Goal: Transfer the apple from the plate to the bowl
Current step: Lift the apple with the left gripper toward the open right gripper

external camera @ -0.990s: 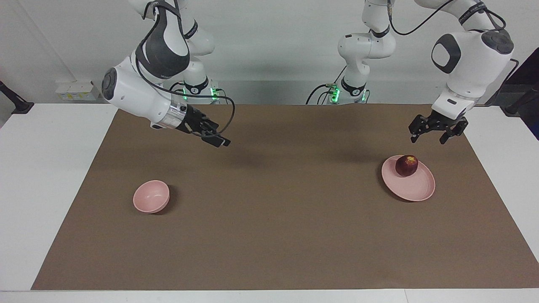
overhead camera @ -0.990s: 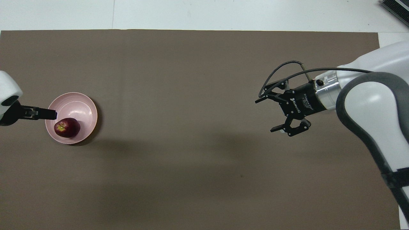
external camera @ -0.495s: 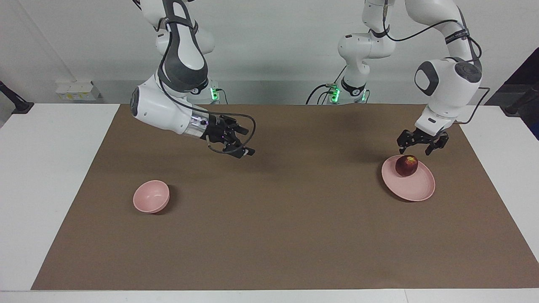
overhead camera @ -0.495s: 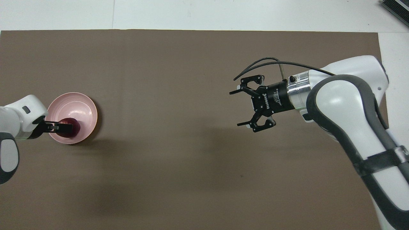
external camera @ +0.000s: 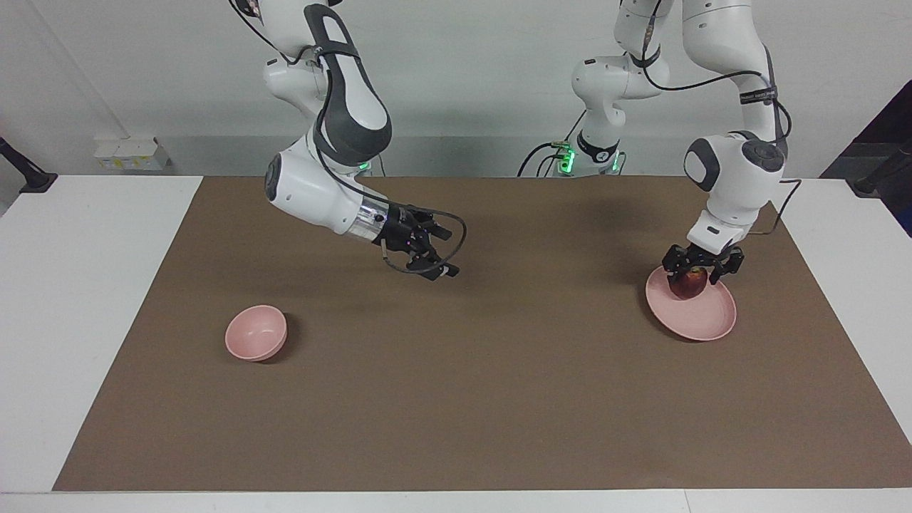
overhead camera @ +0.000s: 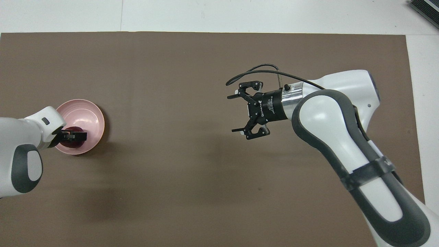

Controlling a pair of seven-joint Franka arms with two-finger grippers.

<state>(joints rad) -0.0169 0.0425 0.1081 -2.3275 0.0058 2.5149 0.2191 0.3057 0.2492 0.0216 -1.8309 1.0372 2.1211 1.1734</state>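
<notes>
Brown matting point(external camera: 499, 399) covers the white tabletop. Left gripper point(external camera: 697, 274) straddles the apple point(external camera: 688, 283) on the plate point(external camera: 702, 317), near the left arm's edge; it is open, not gripping. Right gripper point(external camera: 436, 265), fingers spread, hangs over mid-table. Only the facing view shows the bowl point(external camera: 256, 333), toward the right arm's end.

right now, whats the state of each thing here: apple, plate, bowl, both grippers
apple: resting on the plate, at its edge nearer the robots, with the left gripper's fingers around it
plate: flat on the mat, toward the left arm's end, holding the apple
bowl: upright, empty, toward the right arm's end
left gripper: lowered onto the apple, fingers either side
right gripper: open, in the air over bare mat, holding nothing
</notes>
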